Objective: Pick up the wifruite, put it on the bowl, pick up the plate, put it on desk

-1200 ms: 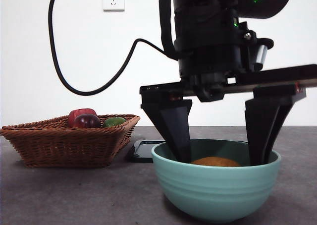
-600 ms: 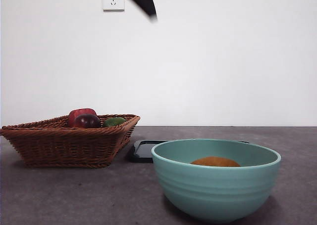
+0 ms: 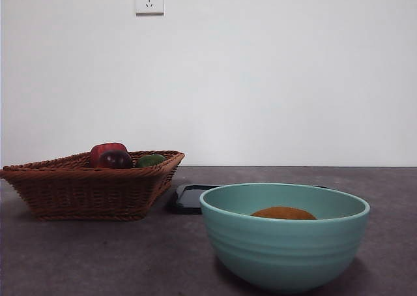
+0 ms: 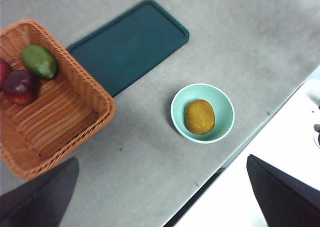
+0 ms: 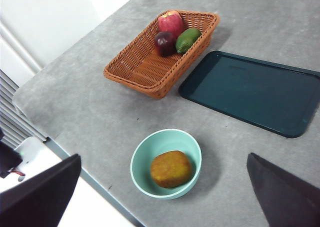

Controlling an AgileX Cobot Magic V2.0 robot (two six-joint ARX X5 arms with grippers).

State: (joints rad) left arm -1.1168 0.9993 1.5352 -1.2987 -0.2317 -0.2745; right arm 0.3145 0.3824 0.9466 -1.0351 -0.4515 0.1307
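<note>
The orange-brown wifruite (image 3: pixel 283 212) (image 4: pixel 199 116) (image 5: pixel 171 169) lies loose in the pale teal bowl (image 3: pixel 287 250) (image 4: pixel 224 106) (image 5: pixel 150 147) near the front edge of the grey desk (image 3: pixel 98 257). The plate (image 3: pixel 192 198) (image 4: pixel 130 44) (image 5: pixel 250 92), a flat dark teal rectangle, lies on the desk behind the bowl, beside the basket. My left gripper (image 4: pixel 161 158) and right gripper (image 5: pixel 164 156) both hang high above the desk, open and holding nothing. Neither shows in the front view.
A brown wicker basket (image 3: pixel 91 185) (image 4: pixel 55 122) (image 5: pixel 150 67) stands left of the plate, holding a red fruit (image 5: pixel 171 23), a dark red fruit (image 5: pixel 164 41) and a green fruit (image 5: pixel 187 39). The desk's front edge (image 5: pixel 90 179) runs close to the bowl.
The arm that stood with open jaws inside the bowl has risen out of the front view. The wifruite stays in the bowl.
</note>
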